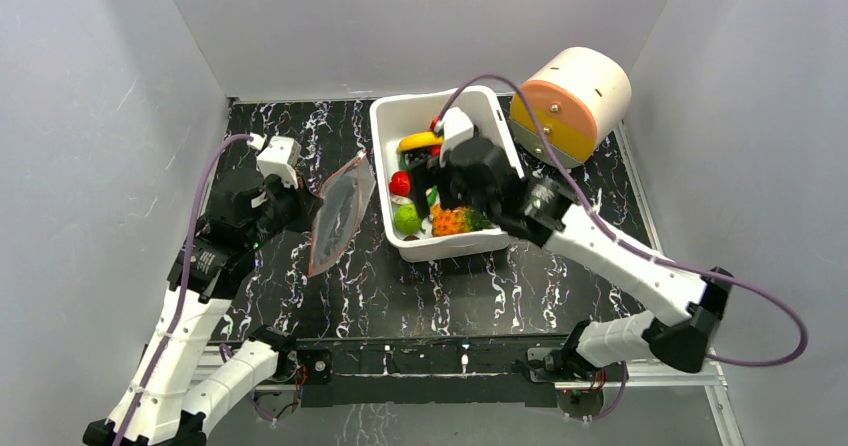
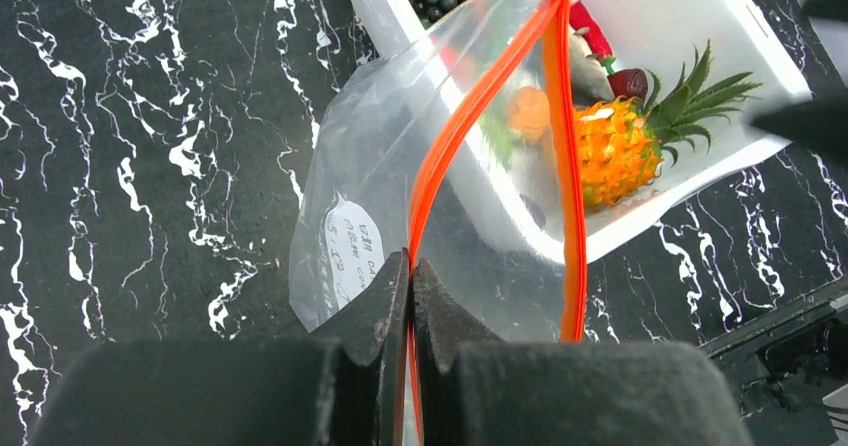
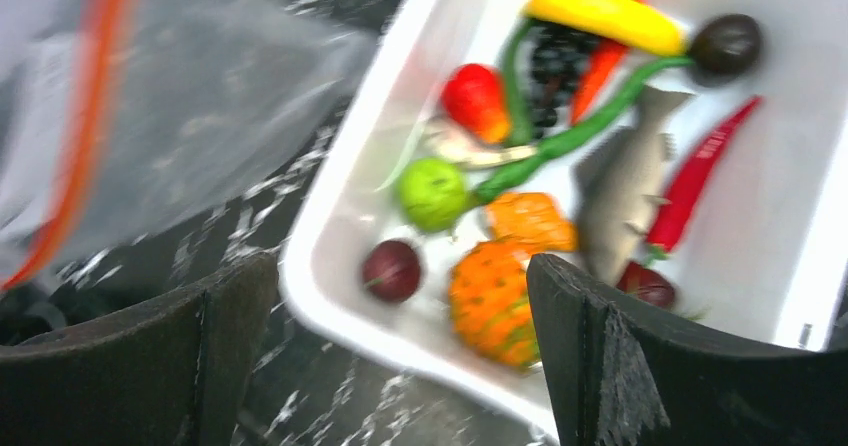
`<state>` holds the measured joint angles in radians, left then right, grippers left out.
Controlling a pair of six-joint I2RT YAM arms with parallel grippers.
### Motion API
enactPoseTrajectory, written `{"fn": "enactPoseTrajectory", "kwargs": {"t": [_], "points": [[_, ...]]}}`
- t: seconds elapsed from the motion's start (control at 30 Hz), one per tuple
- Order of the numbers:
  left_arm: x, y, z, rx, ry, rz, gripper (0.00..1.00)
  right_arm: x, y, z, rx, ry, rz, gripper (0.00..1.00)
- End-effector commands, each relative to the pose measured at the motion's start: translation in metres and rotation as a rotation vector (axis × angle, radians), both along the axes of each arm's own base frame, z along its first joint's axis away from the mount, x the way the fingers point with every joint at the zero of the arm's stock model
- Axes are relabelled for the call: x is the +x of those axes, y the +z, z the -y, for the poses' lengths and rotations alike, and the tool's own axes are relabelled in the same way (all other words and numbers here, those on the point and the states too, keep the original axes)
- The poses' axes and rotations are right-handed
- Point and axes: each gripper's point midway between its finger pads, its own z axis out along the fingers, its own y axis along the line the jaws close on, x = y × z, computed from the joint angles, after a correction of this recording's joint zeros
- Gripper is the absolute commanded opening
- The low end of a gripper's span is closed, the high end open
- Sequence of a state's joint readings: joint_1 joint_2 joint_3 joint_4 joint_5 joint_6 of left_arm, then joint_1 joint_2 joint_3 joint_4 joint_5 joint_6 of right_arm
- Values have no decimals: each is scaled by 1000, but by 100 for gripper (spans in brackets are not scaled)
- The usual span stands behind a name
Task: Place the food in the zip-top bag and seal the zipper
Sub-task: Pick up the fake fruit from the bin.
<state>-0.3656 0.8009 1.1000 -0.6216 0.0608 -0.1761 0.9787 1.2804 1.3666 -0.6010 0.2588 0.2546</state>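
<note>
**Table**: black marbled top. My two arms reach up from its near edge.

**Left arm:** bent at the elbow and angled inward to the bin's left side.

**Right arm:** stretched diagonally from the right, its wrist over the bin. The wrist hides part of the contents from above.

**Drum**: cream, orange and yellow, lying on its side at the far right.

**White bin**: at the centre of the table, its long axis running near to far. The right wrist view cuts off its far end.

**Zip-top bag**: clear, held just left of the bin, with its long axis sloping from far right to near left. I cannot tell whether its lower corner touches the table.

**Zipper**: its two orange strips are spread in a V, so the mouth gapes toward my left wrist.

**Left gripper**: jaws pressed together on one zipper strip.

**Right gripper**: fingers spread wide with nothing between them, above the bin.

**Food, all in the bin:**
- pineapple, leaves pointing right in the left wrist view
- fish
- banana
- chili
- grapes, blurred
- lime
</note>
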Motion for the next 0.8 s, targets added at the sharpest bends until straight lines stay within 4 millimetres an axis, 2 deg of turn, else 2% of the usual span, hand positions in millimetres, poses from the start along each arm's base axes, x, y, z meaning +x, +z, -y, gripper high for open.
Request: {"fn": "enactPoseTrajectory", "kwargs": {"t": [0.0, 0.13, 0.23, 0.5, 0.6, 0.67, 0.77], "points": [[-6, -4, -1, 6, -15, 6, 0, 67, -23, 40, -104, -115, -40, 98], [-10, -5, 3, -28, -28, 0, 0, 90, -52, 57, -186, -136, -134, 98], [-13, -5, 6, -48, -39, 7, 0, 100, -77, 71, -286, -147, -191, 98], [-22, 3, 13, -96, -77, 23, 0, 106, -117, 105, -457, -131, -344, 98], [-24, 11, 13, -112, -76, 42, 0, 113, -126, 119, -494, -165, -377, 98], [-25, 16, 14, -119, -83, 56, 0, 114, -128, 120, -492, -154, -398, 98], [-26, 18, 12, -122, -76, 59, 0, 111, -144, 117, -500, -117, -473, 98]]}}
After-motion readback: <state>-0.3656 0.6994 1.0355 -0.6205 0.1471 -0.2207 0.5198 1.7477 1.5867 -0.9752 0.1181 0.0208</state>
